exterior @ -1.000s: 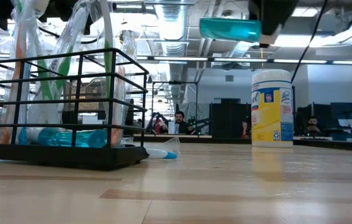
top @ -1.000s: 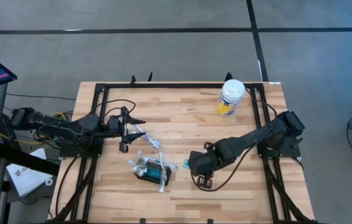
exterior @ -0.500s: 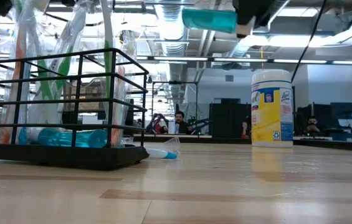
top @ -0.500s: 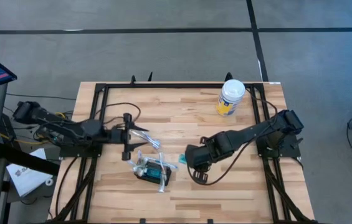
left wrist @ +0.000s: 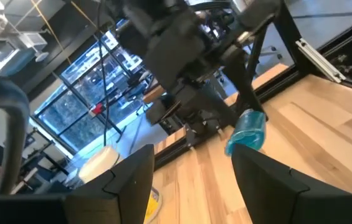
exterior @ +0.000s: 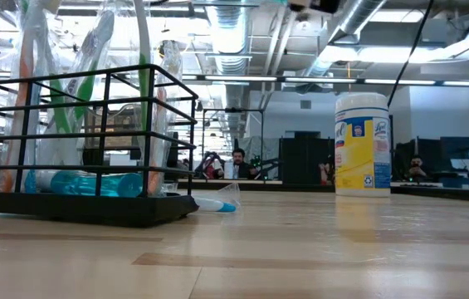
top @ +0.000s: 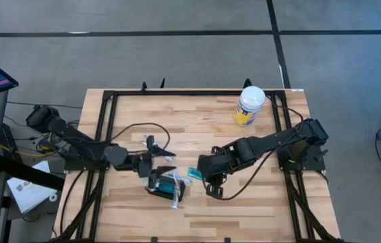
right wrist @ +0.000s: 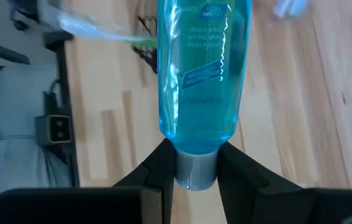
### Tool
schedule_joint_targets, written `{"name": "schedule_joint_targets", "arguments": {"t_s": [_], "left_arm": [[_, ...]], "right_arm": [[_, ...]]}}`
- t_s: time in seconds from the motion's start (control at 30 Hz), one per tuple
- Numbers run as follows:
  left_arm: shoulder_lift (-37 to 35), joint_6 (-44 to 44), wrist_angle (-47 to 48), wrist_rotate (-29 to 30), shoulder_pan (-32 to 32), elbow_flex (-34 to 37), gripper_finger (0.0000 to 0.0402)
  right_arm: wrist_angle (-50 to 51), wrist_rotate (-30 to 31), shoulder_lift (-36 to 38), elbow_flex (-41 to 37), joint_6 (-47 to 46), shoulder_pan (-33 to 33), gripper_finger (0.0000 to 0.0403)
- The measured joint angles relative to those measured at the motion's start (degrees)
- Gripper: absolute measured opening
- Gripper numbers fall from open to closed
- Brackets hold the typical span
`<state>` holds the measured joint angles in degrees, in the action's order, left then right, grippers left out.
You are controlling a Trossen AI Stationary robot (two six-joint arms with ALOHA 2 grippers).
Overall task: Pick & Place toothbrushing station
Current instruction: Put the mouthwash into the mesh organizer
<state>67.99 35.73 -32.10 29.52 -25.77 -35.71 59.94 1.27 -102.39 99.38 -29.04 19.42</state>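
High view showed the wooden tabletop (top: 197, 125) carrying everything, with both arms drawn in toward its middle, closer together than half a second earlier. Between the two claws sat the toothbrushing station (top: 165, 185), a black wire holder already stuffed with wrapped brushes and a blue tube, resting flat on the tabletop. Well behind the right claw stood the white-lidded canister (top: 249, 105), untouched. The right claw (top: 203, 173) was clamped on the grey cap of a clear blue bottle (right wrist: 204, 68), and had carried it leftward until the bottle hung just beside the station's near end; in the low view the bottle had slipped out of the top of the frame, so it was probably riding higher. The left claw (top: 155, 156), fingers spread wide and holding nothing, had swung in to hover just behind the station. By my reading, the bottle was being brought toward the open left claw, as for a handover.
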Motion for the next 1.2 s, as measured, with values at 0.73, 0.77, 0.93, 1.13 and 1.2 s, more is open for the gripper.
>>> {"name": "schedule_joint_targets", "arguments": {"t_s": [0.73,0.77,0.93,1.13,1.2], "left_arm": [[4.22,8.85,0.13,6.52,-6.52,-2.99,0.0198],[4.22,8.84,0.11,6.54,-6.52,-2.99,0.0193],[4.22,8.84,0.11,6.52,-6.5,-2.99,0.0162],[4.2,8.84,-0.26,6.52,-6.46,-2.97,0.0146],[4.2,8.84,-0.26,6.51,-6.44,-2.97,0.0145]], "right_arm": [[-7.73,-7.61,-0.02,1.94,4.2,-2.19,0.0081],[-8.21,-7.64,-0.02,1.94,4.2,-2.4,0.0081],[-10.83,-9.57,-0.02,1.94,5.49,-3.5,0.0081],[-11.21,-10.55,-0.02,1.94,5.69,-3.94,0.0081],[-11.21,-10.55,-0.02,1.94,5.69,-4.12,0.0081]]}}
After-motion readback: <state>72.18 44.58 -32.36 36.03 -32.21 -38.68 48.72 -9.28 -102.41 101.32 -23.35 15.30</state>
